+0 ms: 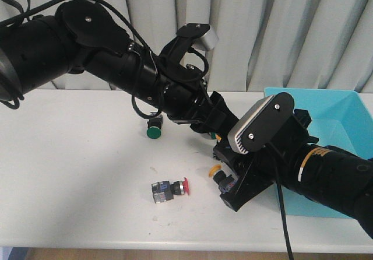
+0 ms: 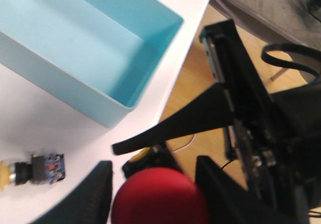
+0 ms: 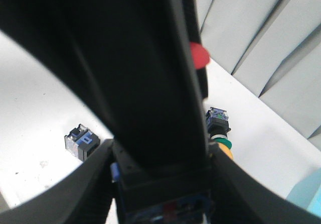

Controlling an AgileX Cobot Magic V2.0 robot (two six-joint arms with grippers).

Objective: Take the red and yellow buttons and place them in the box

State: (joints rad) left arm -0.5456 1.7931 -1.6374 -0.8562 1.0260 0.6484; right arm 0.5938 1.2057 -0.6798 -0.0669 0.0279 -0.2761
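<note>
front: right claw (image 1: 224,184) grips a red button (image 1: 215,170) beside the box (image 1: 326,114); a red button (image 1: 170,190) lies free. left wrist: left claw (image 2: 153,184) seemingly pinches a red cap (image 2: 159,196). right wrist: blocky body (image 3: 160,204) wedged between the fingers. light, rigid, slick caps; grip bodies.

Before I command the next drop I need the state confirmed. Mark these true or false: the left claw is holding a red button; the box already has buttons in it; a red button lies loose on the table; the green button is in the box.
1. The left claw is holding a red button. True: its red cap sits between the fingers.
2. The box already has buttons in it. False: the interior that shows is bare.
3. A loose red button lies on the table. True: it is near the front edge, apart from both claws.
4. The green button is in the box. False: it is on the table, under the left arm.
</note>
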